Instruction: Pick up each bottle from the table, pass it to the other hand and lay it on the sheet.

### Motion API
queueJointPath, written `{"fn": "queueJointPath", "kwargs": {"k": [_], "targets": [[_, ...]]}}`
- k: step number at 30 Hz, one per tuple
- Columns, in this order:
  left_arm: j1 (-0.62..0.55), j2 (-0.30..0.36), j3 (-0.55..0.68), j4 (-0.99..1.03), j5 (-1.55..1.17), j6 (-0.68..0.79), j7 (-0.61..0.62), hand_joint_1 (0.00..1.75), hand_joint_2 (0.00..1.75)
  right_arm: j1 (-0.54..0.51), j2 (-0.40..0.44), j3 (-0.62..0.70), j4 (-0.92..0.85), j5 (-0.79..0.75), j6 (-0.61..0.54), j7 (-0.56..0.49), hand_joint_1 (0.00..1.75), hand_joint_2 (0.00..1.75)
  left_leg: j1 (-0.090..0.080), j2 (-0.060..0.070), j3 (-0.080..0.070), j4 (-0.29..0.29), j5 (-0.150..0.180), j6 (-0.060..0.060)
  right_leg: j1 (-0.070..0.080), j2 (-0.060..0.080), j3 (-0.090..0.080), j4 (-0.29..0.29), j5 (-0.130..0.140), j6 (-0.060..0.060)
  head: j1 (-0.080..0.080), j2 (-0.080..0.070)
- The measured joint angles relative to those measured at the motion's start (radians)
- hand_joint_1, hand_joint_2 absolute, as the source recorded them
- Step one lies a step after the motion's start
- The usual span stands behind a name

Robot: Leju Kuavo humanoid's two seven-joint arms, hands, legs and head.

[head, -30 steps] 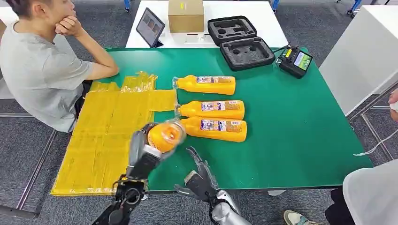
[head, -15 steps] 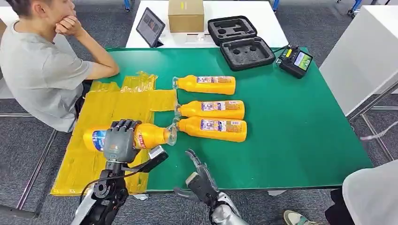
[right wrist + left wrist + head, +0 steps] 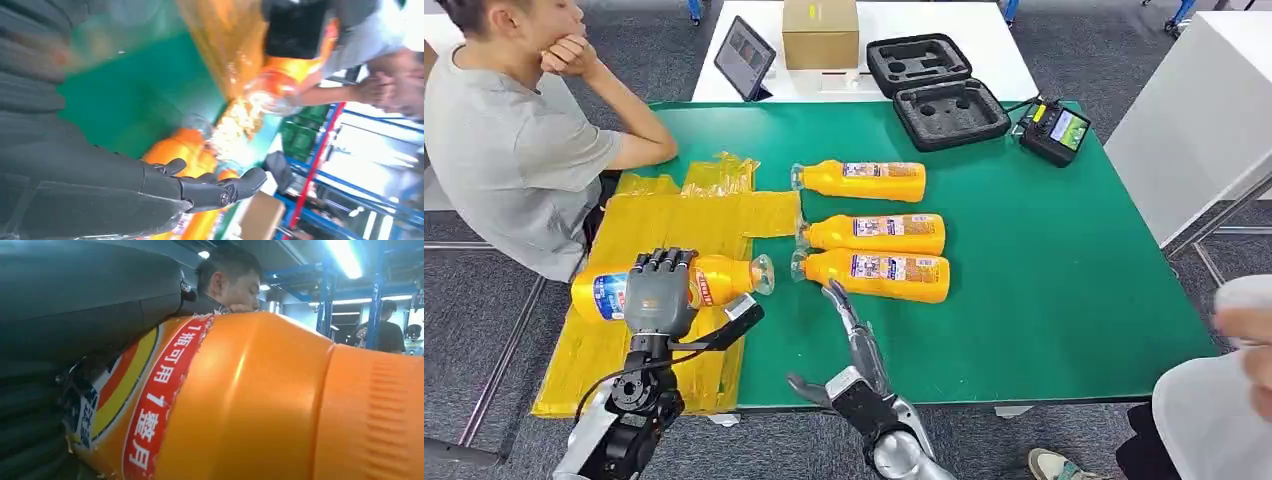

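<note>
Now: held bottle lies crosswise over the yellow sheet (image 3: 664, 225), just under my left hand.

My left hand (image 3: 656, 290) is clamped around the held bottle (image 3: 709, 279), its long axis level, cap toward my right hand (image 3: 852, 335). That hand is spread, holding nothing, nearest of the two to the next bottle (image 3: 879, 274) just ahead of its fingertips on the green table (image 3: 1044, 280).
</note>
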Motion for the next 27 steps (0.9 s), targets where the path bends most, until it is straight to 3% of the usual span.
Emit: {"fn": "queueJointPath", "kwargs": {"k": [14,21,23,24,27], "targets": [[-0.074,0.013,0.000,0.134,0.061,-0.066,-0.019,1.75,1.75,0.071,-0.055,0.056,-0.222,-0.021,0.001,0.000,0.00,1.75,0.000,0.000,0.000,0.000,0.000,0.000,0.000,0.000,0.000,0.000,0.000,0.000,0.000,0.000],[-0.192,0.019,0.013,0.390,0.199,-0.187,-0.172,1.75,1.75,0.096,-0.085,0.057,-0.340,-0.058,0.043,0.000,0.00,1.75,0.000,-0.001,0.000,0.000,0.001,-0.001,0.000,0.000,0.001,0.000,0.000,0.000,0.000,0.000],[-0.220,0.019,0.015,0.443,0.217,-0.211,-0.195,0.93,1.75,0.099,-0.090,0.050,-0.351,-0.066,0.061,0.000,0.00,1.75,0.000,-0.004,0.002,0.000,0.001,-0.001,0.000,-0.003,0.004,0.000,0.000,0.000,0.000,0.000],[-0.234,0.019,0.016,0.463,0.221,-0.222,-0.200,1.68,1.75,0.099,-0.091,0.047,-0.353,-0.071,0.073,0.000,0.00,1.75,0.000,-0.005,0.003,0.000,0.001,-0.001,0.000,-0.004,0.005,0.000,0.000,0.000,0.000,0.000],[-0.271,0.019,0.016,0.513,0.232,-0.264,-0.208,1.75,1.75,0.099,-0.092,0.037,-0.354,-0.080,0.102,0.000,0.00,1.75,0.000,-0.005,0.007,-0.001,0.000,-0.001,0.000,-0.005,0.009,0.000,-0.001,0.000,0.000,0.000]]}}
